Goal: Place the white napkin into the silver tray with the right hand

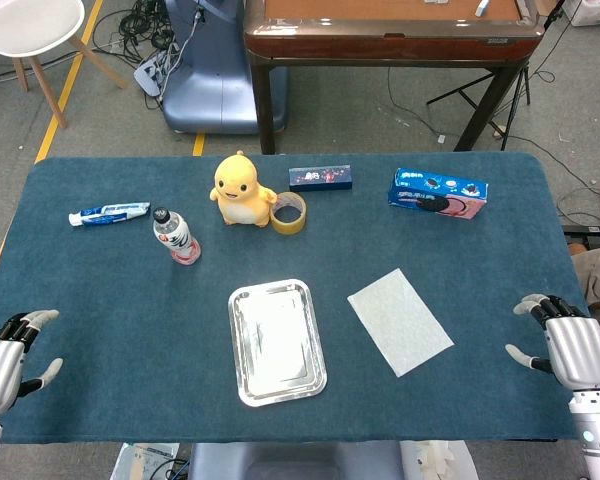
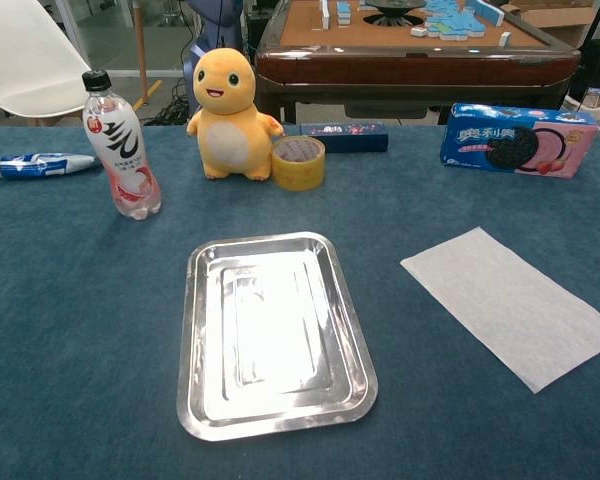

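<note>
A robotics lab or test room: a table (image 1: 100,300) draped in blue cloth stands on grey carpet amid loose cables (image 1: 145,25), yellow floor tape (image 1: 65,90) and a blue machine base (image 1: 205,85), with a mahjong table (image 2: 410,45) and a white chair (image 1: 30,30) behind it
</note>
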Motion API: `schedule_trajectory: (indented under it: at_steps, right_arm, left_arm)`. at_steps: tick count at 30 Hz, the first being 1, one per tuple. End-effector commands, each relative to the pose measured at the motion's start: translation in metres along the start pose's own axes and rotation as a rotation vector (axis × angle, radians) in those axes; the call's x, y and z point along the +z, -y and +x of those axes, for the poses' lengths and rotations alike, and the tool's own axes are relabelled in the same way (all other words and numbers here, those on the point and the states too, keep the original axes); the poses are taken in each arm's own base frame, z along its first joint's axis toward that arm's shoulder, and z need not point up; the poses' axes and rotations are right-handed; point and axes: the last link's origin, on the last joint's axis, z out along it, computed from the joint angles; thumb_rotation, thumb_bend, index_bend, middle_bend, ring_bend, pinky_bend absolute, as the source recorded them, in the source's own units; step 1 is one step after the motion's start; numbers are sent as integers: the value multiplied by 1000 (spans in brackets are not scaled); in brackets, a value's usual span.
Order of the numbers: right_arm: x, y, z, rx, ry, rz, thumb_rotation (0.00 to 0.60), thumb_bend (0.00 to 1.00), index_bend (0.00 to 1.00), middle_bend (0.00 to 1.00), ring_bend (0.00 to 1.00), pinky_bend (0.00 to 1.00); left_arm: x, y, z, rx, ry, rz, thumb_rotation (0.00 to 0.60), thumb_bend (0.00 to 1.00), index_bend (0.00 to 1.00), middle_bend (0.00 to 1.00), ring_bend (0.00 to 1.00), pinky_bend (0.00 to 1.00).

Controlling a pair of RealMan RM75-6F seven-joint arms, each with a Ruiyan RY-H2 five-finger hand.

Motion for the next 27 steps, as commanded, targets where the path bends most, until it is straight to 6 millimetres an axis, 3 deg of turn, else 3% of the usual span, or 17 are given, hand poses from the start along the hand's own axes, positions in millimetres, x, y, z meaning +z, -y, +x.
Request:
schedule_trajectory:
  at_steps: [1,10,15,17,20,22,27]
  right_arm:
    - [0,0,-1,1,6,1,600,0,409,355,292,442]
    - [2,5,-4,-2,1,16,600,0,409,462,396,467]
    - [-1,13,-8,-13,10,52,600,0,409,611,583,698]
    - [-1,19,-11,-14,12,82,600,0,409,730,769,846]
    - [-2,25,-18,-33,41,128,600,0,410,924,955,978]
    - [-2,30,-25,-57,73,165,600,0,413,990,997,1000]
    - [1,44,-41,-105,128,248,600,0,415,1000,1000,1000]
  left_arm:
    - [0,-1,0,-5,-9,-4,600,224,224,268,208,406]
    - [-1,3,1,-4,-12,14,600,224,217,268,208,410]
    - [-2,3,2,-9,-16,10,600,224,190,268,208,419]
    - [-2,3,1,-8,-14,9,600,224,190,268,208,419]
    - [-2,4,1,-12,-11,12,600,224,190,268,208,419]
    - [-2,3,2,-14,-12,10,600,224,190,268,208,420]
    - [-3,3,4,-17,-21,9,600,224,190,268,208,420]
